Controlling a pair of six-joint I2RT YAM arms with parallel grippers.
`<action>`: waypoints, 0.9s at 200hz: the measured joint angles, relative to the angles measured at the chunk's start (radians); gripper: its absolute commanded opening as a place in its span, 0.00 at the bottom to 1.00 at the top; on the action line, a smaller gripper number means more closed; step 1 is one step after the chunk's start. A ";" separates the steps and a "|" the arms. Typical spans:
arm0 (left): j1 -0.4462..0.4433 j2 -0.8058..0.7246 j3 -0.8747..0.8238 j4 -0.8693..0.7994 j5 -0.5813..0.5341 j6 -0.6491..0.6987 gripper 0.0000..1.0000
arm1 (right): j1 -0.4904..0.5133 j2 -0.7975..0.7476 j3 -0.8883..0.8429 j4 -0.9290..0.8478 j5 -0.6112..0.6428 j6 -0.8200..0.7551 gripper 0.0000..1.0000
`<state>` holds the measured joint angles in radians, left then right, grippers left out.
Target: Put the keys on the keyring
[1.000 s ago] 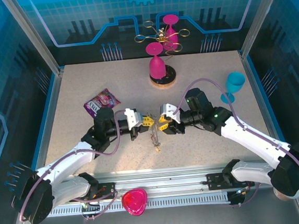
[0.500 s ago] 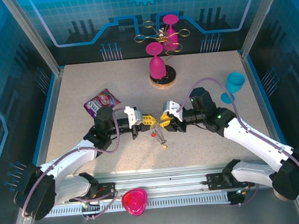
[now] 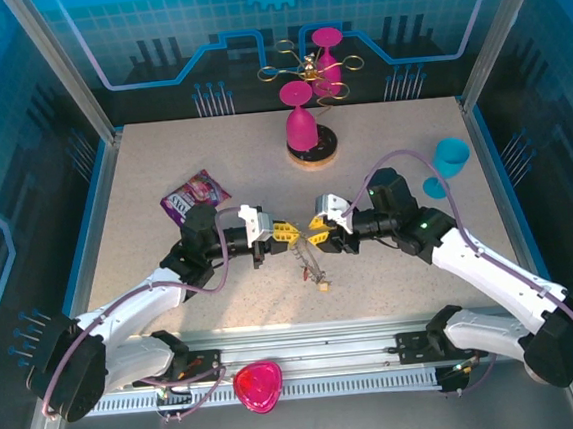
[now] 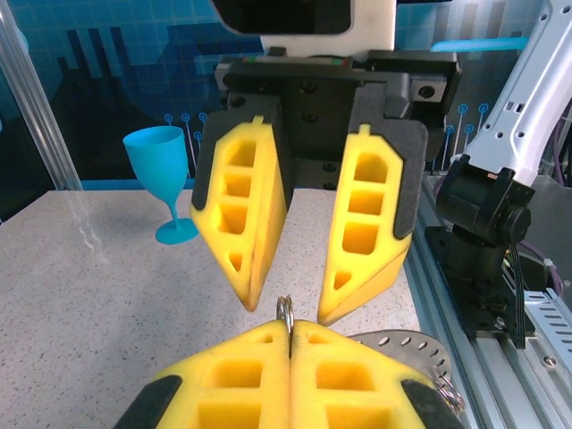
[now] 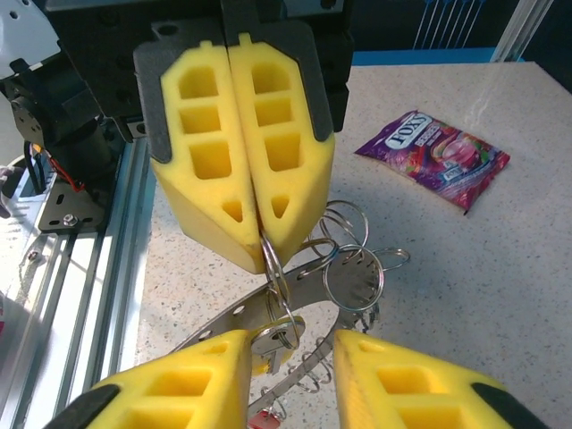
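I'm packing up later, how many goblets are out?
3: one pink goblet upside down on the coaster, back centre; a second pink goblet behind it by the gold wire stand; a blue goblet at the table's right edge. None looks hidden.

Flat grey keyring [image 5: 228, 315], edged with wire loops, hangs from the closed left claw [image 5: 262, 234], a small key [image 5: 272, 340] dangling within the parted right claw [image 5: 290, 347].

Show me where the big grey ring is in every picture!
Top external: the keyring dangles mid-table below the left gripper.
Left wrist: keyring bottom right, beside the left gripper.
Right wrist: keyring lower middle, beneath the left gripper.
Shared landmark: the left gripper, shut on one of its loops.
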<state>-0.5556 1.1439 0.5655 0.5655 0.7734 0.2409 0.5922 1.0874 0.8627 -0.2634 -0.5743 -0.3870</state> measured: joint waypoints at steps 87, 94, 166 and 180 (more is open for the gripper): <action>0.003 0.001 0.000 0.000 0.024 0.000 0.00 | 0.000 0.031 0.000 -0.006 -0.041 -0.011 0.02; 0.003 0.002 0.000 0.000 0.026 0.000 0.00 | 0.000 0.034 0.000 -0.006 -0.044 -0.012 0.01; 0.011 0.043 0.000 0.020 0.037 0.000 0.00 | 0.003 0.102 0.031 -0.021 -0.061 0.002 0.21; 0.011 0.046 0.000 0.024 0.036 0.000 0.00 | 0.003 0.096 0.031 -0.012 -0.060 0.006 0.30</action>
<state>-0.5449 1.1896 0.5655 0.5896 0.8097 0.2413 0.5953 1.1831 0.8936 -0.2756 -0.6346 -0.3813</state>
